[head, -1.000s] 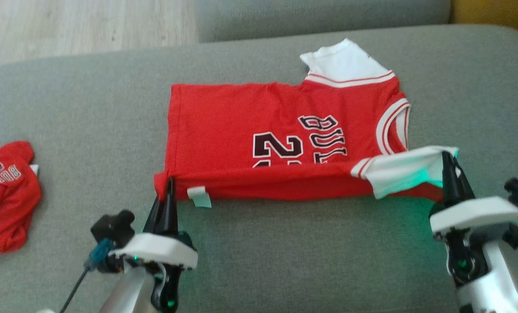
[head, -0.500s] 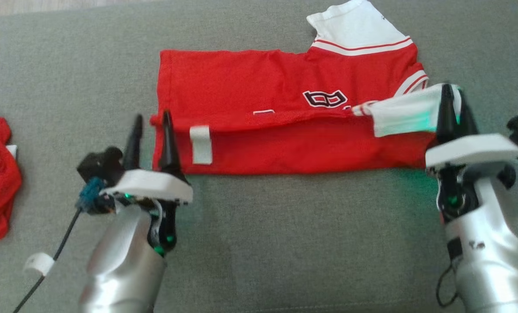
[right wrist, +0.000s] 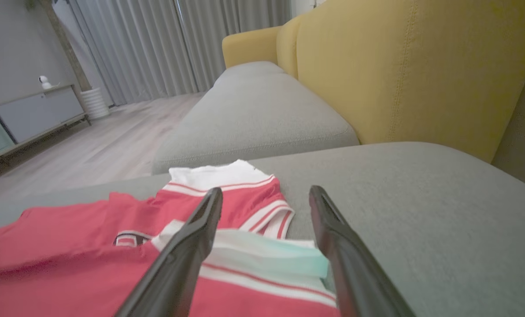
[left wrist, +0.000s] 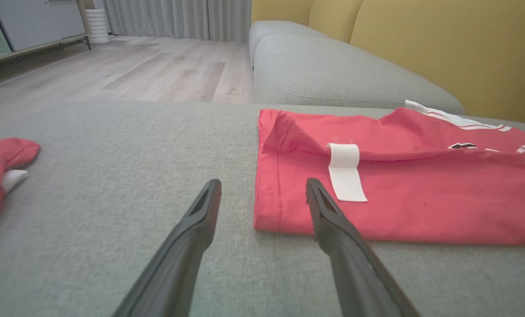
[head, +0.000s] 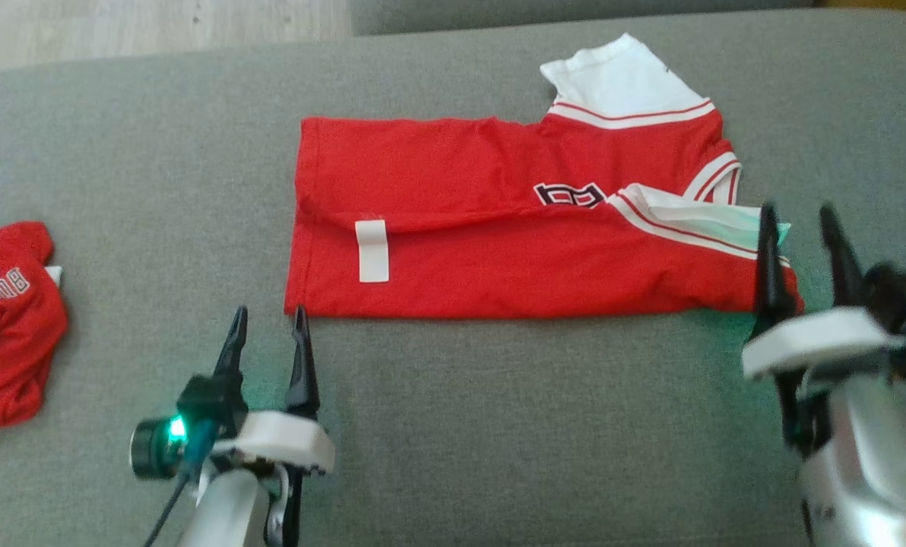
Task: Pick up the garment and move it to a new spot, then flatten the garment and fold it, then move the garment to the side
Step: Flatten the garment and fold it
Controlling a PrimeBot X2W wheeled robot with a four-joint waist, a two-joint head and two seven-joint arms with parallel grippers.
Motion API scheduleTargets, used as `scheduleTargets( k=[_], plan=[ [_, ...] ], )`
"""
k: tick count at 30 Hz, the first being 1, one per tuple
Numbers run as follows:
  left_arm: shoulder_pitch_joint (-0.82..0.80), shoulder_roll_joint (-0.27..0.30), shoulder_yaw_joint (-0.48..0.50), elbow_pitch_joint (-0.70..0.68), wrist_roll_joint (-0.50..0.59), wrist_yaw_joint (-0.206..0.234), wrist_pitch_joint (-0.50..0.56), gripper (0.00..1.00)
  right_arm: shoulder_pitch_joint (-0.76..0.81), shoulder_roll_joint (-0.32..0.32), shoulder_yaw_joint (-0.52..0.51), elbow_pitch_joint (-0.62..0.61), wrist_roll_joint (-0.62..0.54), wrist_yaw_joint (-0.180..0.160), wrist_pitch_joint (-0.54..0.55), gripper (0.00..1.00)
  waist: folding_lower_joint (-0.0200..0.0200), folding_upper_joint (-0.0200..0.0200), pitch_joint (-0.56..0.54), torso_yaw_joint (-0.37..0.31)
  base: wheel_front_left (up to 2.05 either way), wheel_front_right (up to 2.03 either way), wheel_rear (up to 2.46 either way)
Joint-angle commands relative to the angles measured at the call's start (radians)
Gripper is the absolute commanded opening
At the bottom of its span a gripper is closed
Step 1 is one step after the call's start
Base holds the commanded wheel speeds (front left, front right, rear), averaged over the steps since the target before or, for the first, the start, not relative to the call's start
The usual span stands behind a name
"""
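Both my grippers have let go of the shirt since a moment ago and drawn back toward me. At far left, a crumpled red cloth (head: 8, 327) lies on the grey fabric sofa cushion (head: 498, 441). My left gripper (head: 269, 319) hovers with its 2 fingers apart, just beside the near left corner of the red short-sleeved jersey with white sleeves (head: 498, 258). It lies mid-cushion, folded lengthwise, with a white label (head: 372, 252) showing. My right gripper (head: 795, 216) is spread wide at the sleeve end, holding nothing.
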Motion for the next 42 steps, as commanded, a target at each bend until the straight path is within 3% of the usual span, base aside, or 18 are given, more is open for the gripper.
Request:
scheduleTargets(
  k=[1,12,25,35,42],
  plan=[
    [0.007,0.016,0.044,-0.041,0.016,0.007,-0.006,1.00,0.026,0.013,0.018,-0.046,-0.027,-0.001,-0.013,1.00,0.0001,0.0000,-0.021,0.005,0.00,0.00,0.00],
    [0.191,0.016,0.079,-0.087,0.079,0.013,-0.006,1.00,0.221,0.050,-0.013,-0.080,-0.101,-0.001,-0.013,1.00,0.0001,0.0000,-0.142,0.020,0.00,0.00,0.00],
    [0.289,0.016,0.082,-0.125,0.093,0.019,-0.006,1.00,0.301,0.053,-0.004,-0.064,-0.058,-0.001,-0.013,1.00,0.0001,0.0000,-0.195,0.018,0.00,0.00,0.00],
    [0.272,0.016,0.071,-0.134,0.066,0.010,-0.006,1.00,0.289,0.053,0.008,-0.064,-0.048,-0.001,-0.014,1.00,0.0001,0.0000,-0.180,0.014,0.00,0.00,0.00],
    [0.140,0.016,0.066,-0.102,0.037,-0.048,-0.006,1.00,0.243,0.053,0.001,-0.071,-0.043,-0.001,-0.014,1.00,0.0001,0.0000,-0.114,0.007,0.00,0.00,0.00]
  ],
)
